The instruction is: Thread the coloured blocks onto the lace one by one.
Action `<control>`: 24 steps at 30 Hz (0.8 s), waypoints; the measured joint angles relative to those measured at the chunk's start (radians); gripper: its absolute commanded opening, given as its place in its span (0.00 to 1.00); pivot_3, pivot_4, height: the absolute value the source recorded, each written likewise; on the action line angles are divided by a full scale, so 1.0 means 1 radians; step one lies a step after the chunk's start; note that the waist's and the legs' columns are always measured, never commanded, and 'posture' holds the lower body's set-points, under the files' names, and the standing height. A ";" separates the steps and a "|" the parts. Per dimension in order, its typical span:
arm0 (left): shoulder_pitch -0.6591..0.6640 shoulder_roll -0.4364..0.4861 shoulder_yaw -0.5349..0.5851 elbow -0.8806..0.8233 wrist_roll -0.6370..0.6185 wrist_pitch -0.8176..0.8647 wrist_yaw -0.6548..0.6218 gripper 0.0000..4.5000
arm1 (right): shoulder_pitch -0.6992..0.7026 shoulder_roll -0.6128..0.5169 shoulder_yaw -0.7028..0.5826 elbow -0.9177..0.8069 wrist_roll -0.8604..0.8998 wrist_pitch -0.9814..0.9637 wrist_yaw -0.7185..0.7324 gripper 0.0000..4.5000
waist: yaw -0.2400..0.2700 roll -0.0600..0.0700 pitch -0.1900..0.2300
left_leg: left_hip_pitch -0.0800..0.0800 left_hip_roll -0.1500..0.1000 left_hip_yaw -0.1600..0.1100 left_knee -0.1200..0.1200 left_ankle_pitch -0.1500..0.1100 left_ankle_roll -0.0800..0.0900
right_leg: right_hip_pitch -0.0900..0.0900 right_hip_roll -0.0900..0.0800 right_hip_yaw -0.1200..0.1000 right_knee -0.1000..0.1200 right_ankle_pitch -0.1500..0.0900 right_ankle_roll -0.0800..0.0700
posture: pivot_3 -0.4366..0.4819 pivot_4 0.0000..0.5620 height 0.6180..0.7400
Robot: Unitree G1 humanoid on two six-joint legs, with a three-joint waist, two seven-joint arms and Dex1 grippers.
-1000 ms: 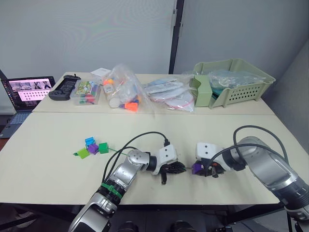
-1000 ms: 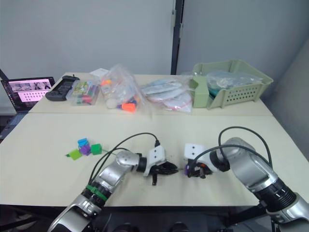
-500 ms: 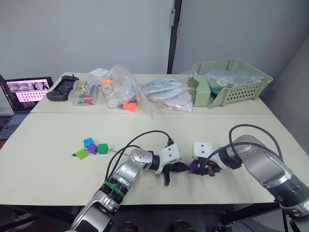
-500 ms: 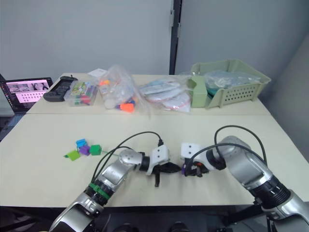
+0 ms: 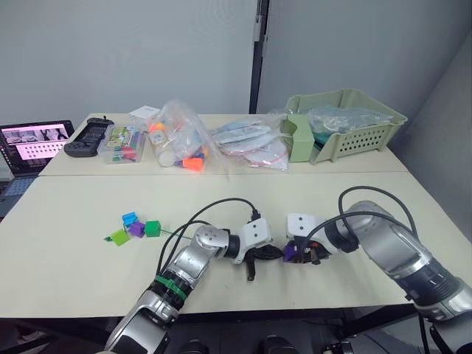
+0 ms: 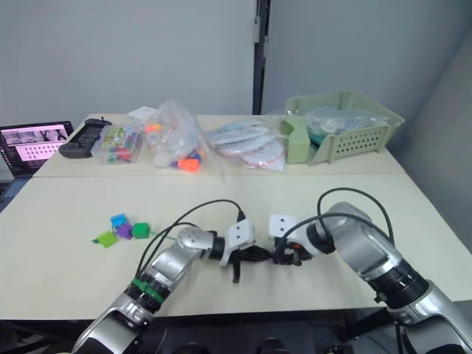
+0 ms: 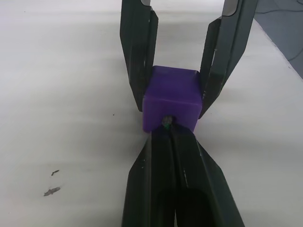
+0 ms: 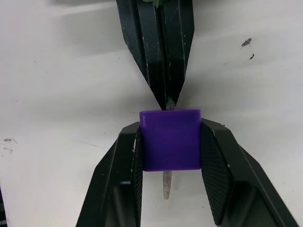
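The purple block [image 8: 170, 140] sits low over the near-middle of the surface [image 5: 88, 273], pinched from both sides by the right gripper [image 8: 169, 156] so its hole faces the lace [image 5: 168, 231]. The left gripper [image 7: 170, 142] is clamped on the lace right at its tip [image 8: 166, 185], which pokes out the far side. The other four blocks [image 5: 135, 226] are already on the lace, around 9 o'clock.
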 measured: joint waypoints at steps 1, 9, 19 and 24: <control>0.000 0.002 0.006 -0.007 -0.001 0.011 0.001 0.28 | 0.000 0.003 0.000 0.000 -0.001 0.000 0.000 0.25 | -0.001 0.000 0.000 | 0.000 0.000 0.000 0.000 0.000 0.000 | 0.000 0.000 0.000 0.000 0.000 0.000 | 0.48 0.27 0.95; 0.001 0.071 0.008 -0.104 -0.037 0.057 -0.063 0.85 | -0.001 0.022 -0.004 0.000 -0.006 0.000 -0.008 0.25 | -0.012 0.000 0.000 | 0.000 0.000 0.000 -0.002 0.000 0.000 | 0.000 0.001 0.000 0.000 0.000 0.000 | 0.48 0.27 0.95; 0.002 0.094 0.008 -0.133 -0.039 0.071 -0.071 1.00 | 0.025 0.027 -0.021 -0.002 -0.002 -0.006 -0.024 0.55 | -0.011 0.000 0.000 | 0.000 0.000 0.000 -0.002 0.000 0.000 | 0.000 0.001 0.000 0.000 0.000 0.000 | 0.48 0.27 0.95; 0.002 0.104 0.009 -0.132 -0.039 0.066 -0.071 1.00 | 0.044 0.011 -0.010 -0.036 0.026 0.006 -0.015 0.94 | 0.008 0.002 0.001 | -0.005 -0.002 0.000 -0.003 0.000 0.000 | -0.005 -0.002 0.001 0.000 0.000 0.000 | 0.48 0.27 0.95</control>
